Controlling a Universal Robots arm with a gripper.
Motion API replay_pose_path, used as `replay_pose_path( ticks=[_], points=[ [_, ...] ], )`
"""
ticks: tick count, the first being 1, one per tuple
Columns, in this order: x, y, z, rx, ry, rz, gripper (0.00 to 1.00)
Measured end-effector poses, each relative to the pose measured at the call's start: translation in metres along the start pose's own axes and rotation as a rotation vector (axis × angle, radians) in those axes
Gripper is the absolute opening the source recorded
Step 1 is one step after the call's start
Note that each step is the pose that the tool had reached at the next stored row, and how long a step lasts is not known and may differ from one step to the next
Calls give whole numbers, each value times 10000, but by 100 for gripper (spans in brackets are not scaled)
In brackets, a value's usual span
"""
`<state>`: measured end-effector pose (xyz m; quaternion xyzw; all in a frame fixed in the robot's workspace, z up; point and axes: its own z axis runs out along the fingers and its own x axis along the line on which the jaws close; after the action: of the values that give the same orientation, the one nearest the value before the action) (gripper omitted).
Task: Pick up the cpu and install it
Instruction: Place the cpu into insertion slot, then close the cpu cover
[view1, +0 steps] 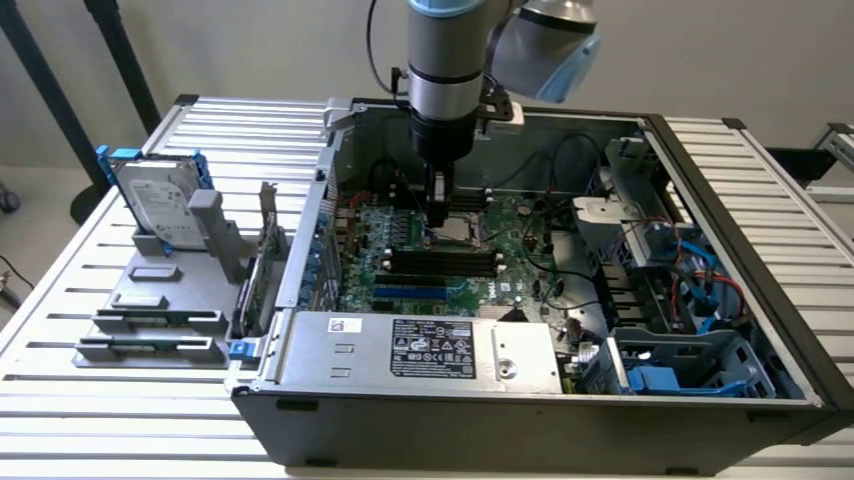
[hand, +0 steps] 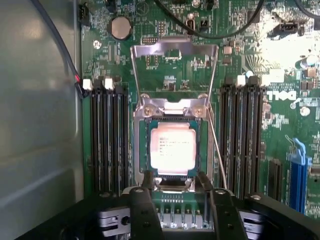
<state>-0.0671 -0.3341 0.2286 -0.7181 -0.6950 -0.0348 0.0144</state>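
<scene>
The cpu (hand: 173, 148), a small square chip with a bright silvery top, lies flat in the motherboard socket (hand: 140, 150). The socket's metal load plate (hand: 174, 52) is swung up and open behind it. My gripper (hand: 175, 181) hovers just above the socket. Its two dark fingers (hand: 146, 181) stand apart at the chip's near edge, with nothing between them. In the exterior view the gripper (view1: 438, 212) reaches straight down into the open computer case (view1: 534, 410), over the socket (view1: 454, 236) in the middle of the green board.
Memory slots (hand: 107, 140) flank the socket on both sides. A silver hard drive in a blue frame (view1: 160, 205) and dark memory sticks (view1: 150, 322) sit on a grey stand at the exterior view's left. The power supply (view1: 414, 350) fills the case's front.
</scene>
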Motion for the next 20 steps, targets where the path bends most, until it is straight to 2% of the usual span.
replay_pose_path(
  ticks=[2,3,4,6,7,8,20],
  points=[
    [-1,-65,-17,16,0,2,36],
    [-1,-95,-27,24,-1,2,36],
    [-2,-119,-38,30,-2,2,30],
    [0,-143,-65,30,0,2,18],
    [0,-148,-78,31,0,3,18],
    [1,-150,-81,30,1,3,12],
    [1,-150,-82,31,0,2,11]
  ],
)
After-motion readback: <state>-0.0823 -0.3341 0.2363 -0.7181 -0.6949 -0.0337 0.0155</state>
